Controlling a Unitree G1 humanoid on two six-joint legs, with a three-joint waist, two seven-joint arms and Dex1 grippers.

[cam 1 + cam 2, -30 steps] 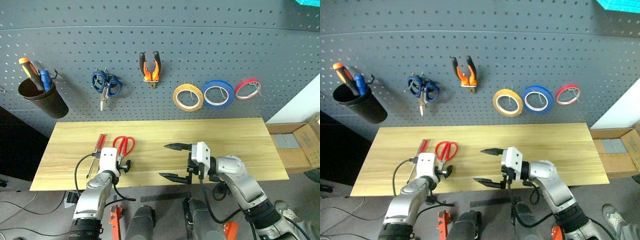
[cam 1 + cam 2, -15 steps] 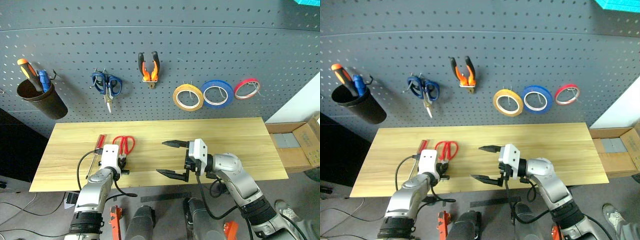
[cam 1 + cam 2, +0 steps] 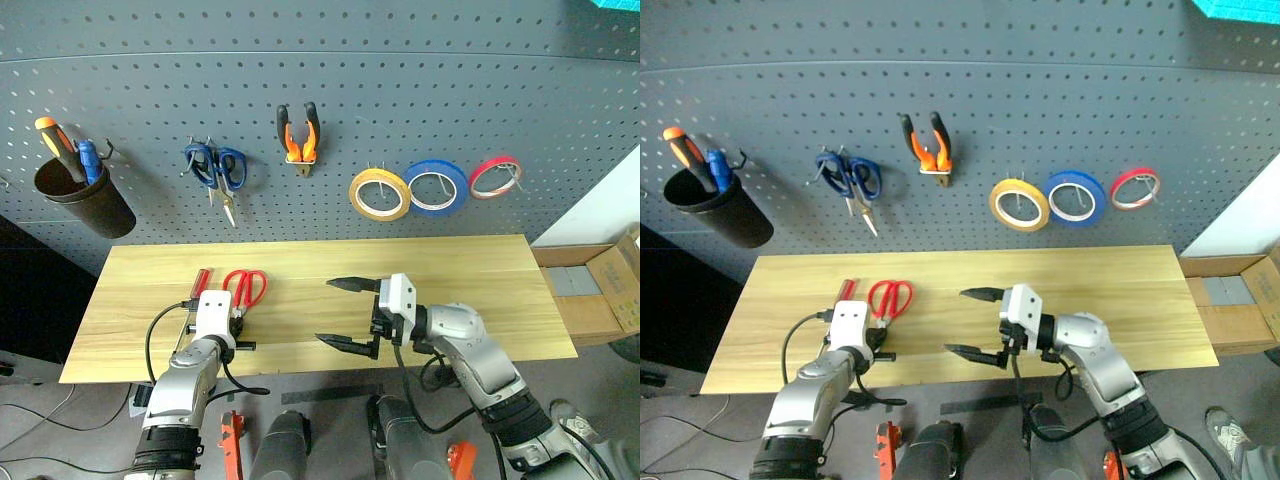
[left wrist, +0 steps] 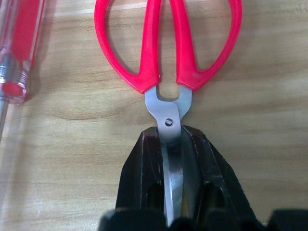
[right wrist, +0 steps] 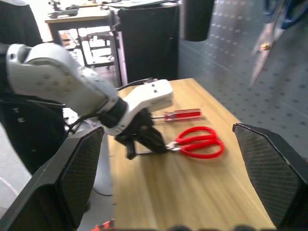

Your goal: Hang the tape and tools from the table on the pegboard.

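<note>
Red-handled scissors (image 4: pixel 168 53) lie on the light wooden table (image 3: pixel 480 280) near its left front. My left gripper (image 4: pixel 171 137) is shut on their steel blades just below the pivot, handles pointing toward the pegboard (image 3: pixel 450 90). A slim red-handled screwdriver (image 3: pixel 200 283) lies just left of the scissors. The yellow tape (image 3: pixel 378 194) and the orange-and-black pliers (image 3: pixel 299 132) hang on the pegboard. My right gripper (image 3: pixel 340 313) hovers open over the table's middle front, pointing left toward the scissors, with nothing between its fingers (image 5: pixel 77 178).
Blue-handled scissors (image 3: pixel 217 170), a blue tape ring (image 3: pixel 436 187) and a red tape ring (image 3: pixel 495 176) hang on the board. A black cup (image 3: pixel 85 195) with an orange-handled screwdriver hangs at far left. Cardboard boxes (image 3: pixel 610 290) stand past the table's right end.
My left gripper has closed on the red scissors' blades. The hanging blue scissors have swung slightly. The right arm has stayed about where it was.
</note>
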